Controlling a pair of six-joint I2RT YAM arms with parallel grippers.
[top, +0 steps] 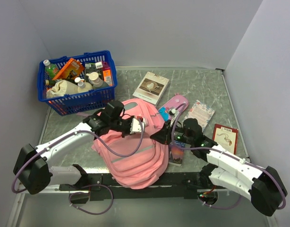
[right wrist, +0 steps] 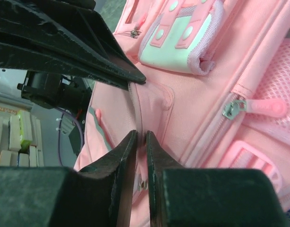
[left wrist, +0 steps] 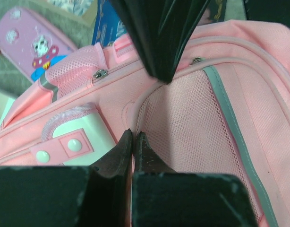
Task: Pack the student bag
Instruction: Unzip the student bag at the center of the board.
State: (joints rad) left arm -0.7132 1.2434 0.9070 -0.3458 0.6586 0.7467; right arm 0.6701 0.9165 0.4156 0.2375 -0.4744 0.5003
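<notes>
The student bag (top: 135, 156), a soft pink backpack with a grey stripe, lies at the table's near middle between both arms. My left gripper (left wrist: 134, 134) is shut on a raised fold of its pink fabric, between the white pocket patch (left wrist: 83, 137) and the mesh panel (left wrist: 183, 127). My right gripper (right wrist: 140, 135) comes from the opposite side and is shut on the same ridge of fabric, with a small metal zipper piece (right wrist: 143, 183) showing between its fingers. From above, the left gripper (top: 144, 125) and right gripper (top: 156, 135) meet tip to tip over the bag's upper part.
A blue basket (top: 55, 101) holding bottles and packets stands at the back left. A book (top: 151, 86), a pink pencil case (top: 175, 103), a patterned notebook (top: 199, 113) and a red card (top: 225, 137) lie right of the bag. A small book (top: 177, 153) lies under the right arm.
</notes>
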